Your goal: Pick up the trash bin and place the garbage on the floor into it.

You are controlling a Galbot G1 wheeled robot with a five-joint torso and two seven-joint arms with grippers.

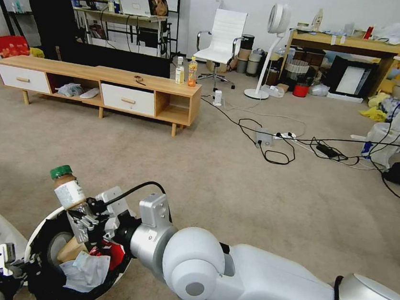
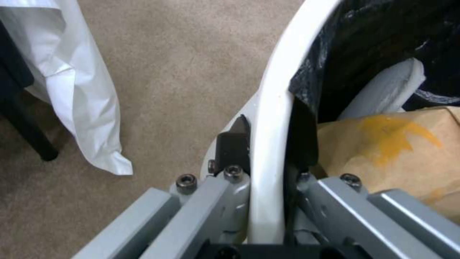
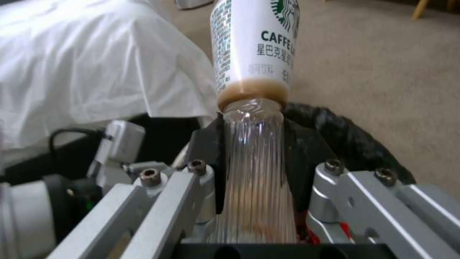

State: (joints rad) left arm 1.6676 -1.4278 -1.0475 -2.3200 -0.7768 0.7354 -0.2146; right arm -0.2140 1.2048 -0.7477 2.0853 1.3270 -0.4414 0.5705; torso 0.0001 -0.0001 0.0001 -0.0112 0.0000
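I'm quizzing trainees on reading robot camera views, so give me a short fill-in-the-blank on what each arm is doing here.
1. The right end effector is shut on a bottle with a ____ cap.
2. The left end effector clamps the ____ of the trash bin.
3. The bin's liner bag is ____ in colour.

Missing words: green; rim; black
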